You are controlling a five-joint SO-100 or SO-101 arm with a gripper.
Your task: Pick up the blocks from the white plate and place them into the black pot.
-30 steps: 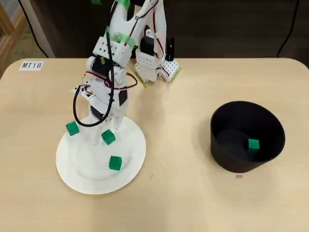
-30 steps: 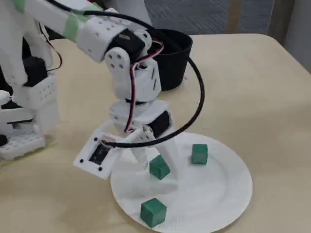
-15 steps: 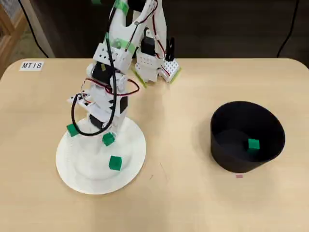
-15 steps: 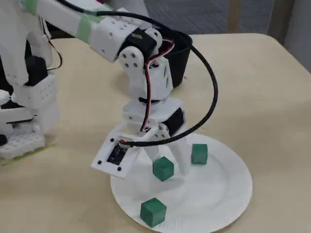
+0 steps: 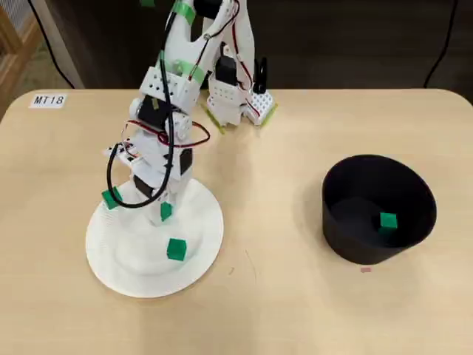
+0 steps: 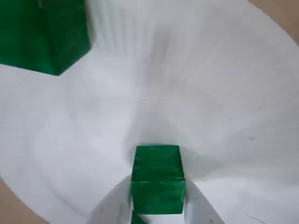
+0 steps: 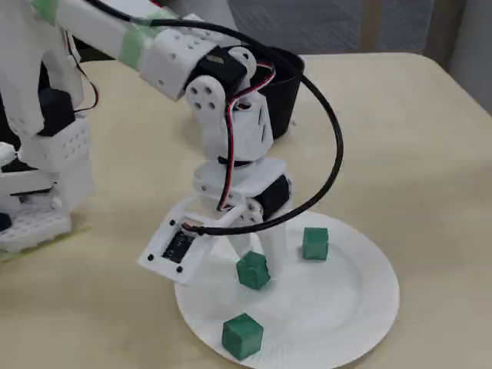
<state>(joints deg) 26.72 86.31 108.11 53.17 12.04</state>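
A small bright green cube is seen gripped between the two white fingers of the pincer at the bottom edge, over the large round white plate. A second green cube is shown at the upper left on the plate.

The surface is pale wood-toned with rounded corners. Near its far left corner in the overhead view lies a small white label printed "MT18". A tiny pink mark sits toward the near right part of the surface. Beyond the far edge the background is dark, with a black cable hanging at the right.
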